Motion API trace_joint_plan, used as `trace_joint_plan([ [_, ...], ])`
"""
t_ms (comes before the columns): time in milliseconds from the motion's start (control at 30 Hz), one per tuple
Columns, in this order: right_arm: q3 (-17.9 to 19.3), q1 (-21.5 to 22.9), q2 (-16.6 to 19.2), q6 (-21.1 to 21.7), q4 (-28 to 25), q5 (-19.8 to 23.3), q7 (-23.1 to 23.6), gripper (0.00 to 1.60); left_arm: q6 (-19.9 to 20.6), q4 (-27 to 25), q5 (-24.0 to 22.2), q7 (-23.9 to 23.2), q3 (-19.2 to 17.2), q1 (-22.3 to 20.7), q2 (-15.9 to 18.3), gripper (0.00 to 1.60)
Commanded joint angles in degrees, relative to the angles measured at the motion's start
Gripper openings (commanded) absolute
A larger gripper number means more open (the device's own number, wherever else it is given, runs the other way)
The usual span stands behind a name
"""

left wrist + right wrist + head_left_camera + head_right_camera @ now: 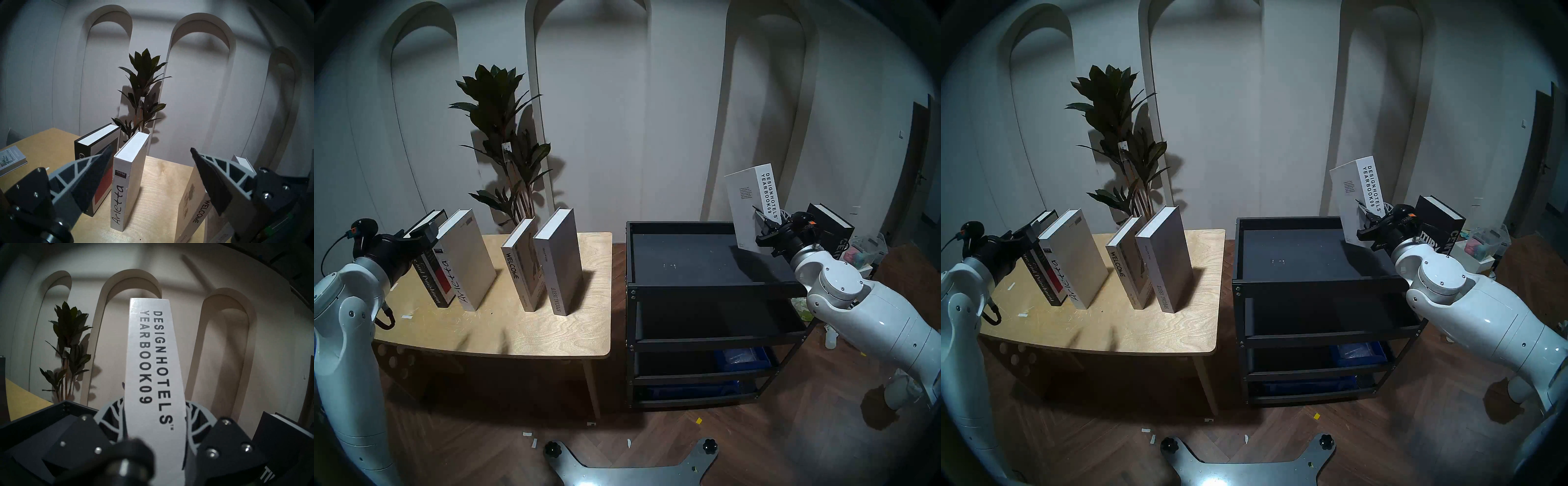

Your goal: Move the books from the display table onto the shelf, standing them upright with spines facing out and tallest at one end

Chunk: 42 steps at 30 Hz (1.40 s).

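right gripper (153, 426) pinching white yearbook (751, 207) by spine, tilted over black rack (687, 261) right end beside black book (829, 230) so tall ones are grouping | left gripper (151, 169) spread, lining up on Arletta book (125, 171), left of rack on table (551, 325)

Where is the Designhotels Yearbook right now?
In the head view's right, the Designhotels Yearbook tilts over the black rack's right end, held in the right tool, beside the black Century book.
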Motion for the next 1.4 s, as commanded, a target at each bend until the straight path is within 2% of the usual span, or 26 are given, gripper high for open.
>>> trace_joint_plan([
  [0, 4.23, -1.07, 3.30, -6.45, -1.58, 5.00, 0.81, 0.00, -5.15, 0.37, 3.44, -2.67, 1.09, 1.76, 1.83, 1.60],
  [133, 5.54, -2.59, 4.55, -10.03, -2.25, 8.08, 1.89, 0.00, -9.17, 1.63, 6.23, -4.63, 2.08, 3.00, 2.58, 1.60],
  [400, 5.79, -6.57, 6.80, -15.77, -1.99, 12.89, 4.98, 0.00, -16.41, 4.46, 11.79, -9.48, 2.69, 4.49, 3.71, 1.60],
  [700, 5.37, -9.12, 7.68, -22.26, 1.34, 14.03, 8.30, 0.00, -24.55, 7.06, 17.38, -15.76, 2.50, 4.92, 3.10, 1.60],
  [900, 4.94, -8.92, 7.30, -24.55, 3.18, 12.08, 10.40, 0.00, -29.16, 8.59, 20.08, -19.53, 2.13, 4.30, 1.75, 1.60],
  [1000, 4.41, -8.34, 6.41, -25.14, 4.84, 9.23, 11.21, 0.00, -32.43, 9.61, 21.25, -21.49, 1.96, 3.85, 0.82, 1.60],
  [1267, 3.58, -5.36, 1.05, -26.64, 9.33, -0.66, 9.51, 0.00, -39.82, 12.01, 21.78, -25.27, 1.48, 3.33, -0.70, 1.60],
  [1367, 3.57, -4.35, -1.62, -26.84, 10.87, -2.67, 8.39, 0.00, -42.53, 12.57, 22.35, -26.19, 1.52, 3.53, -0.79, 1.60],
])
